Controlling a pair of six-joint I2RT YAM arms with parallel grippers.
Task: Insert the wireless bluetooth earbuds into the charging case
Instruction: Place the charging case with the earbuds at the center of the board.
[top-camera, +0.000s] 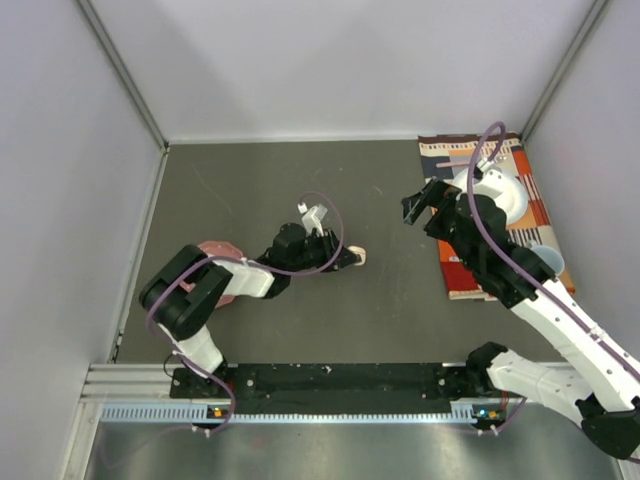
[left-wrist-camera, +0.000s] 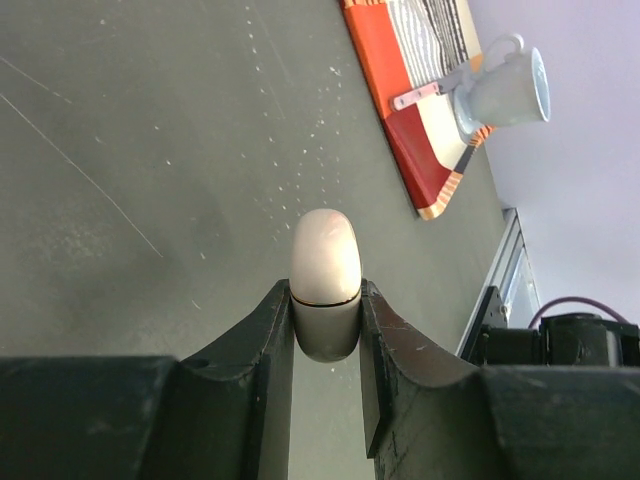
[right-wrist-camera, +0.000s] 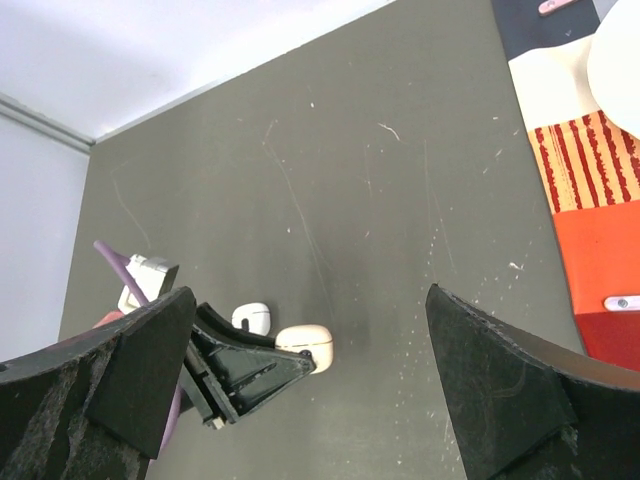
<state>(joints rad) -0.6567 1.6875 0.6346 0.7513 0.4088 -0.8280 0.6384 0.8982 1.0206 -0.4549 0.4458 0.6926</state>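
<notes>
Pale peach and closed, the charging case (left-wrist-camera: 325, 250) is clamped in the left gripper (left-wrist-camera: 325, 295) near the middle of the tabletop (top-camera: 260, 190), so it should be held level while the wide-open right gripper (top-camera: 422, 203) fetches something (left-wrist-camera: 415, 97) from the far-right mat (left-wrist-camera: 400, 150).

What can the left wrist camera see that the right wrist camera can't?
Only the left wrist view: a handled mug. Only the right wrist view: a second, white case and the right end effector, open wide. Both: the left end effector shut on the peach case, the patterned mat, the grey table.
</notes>
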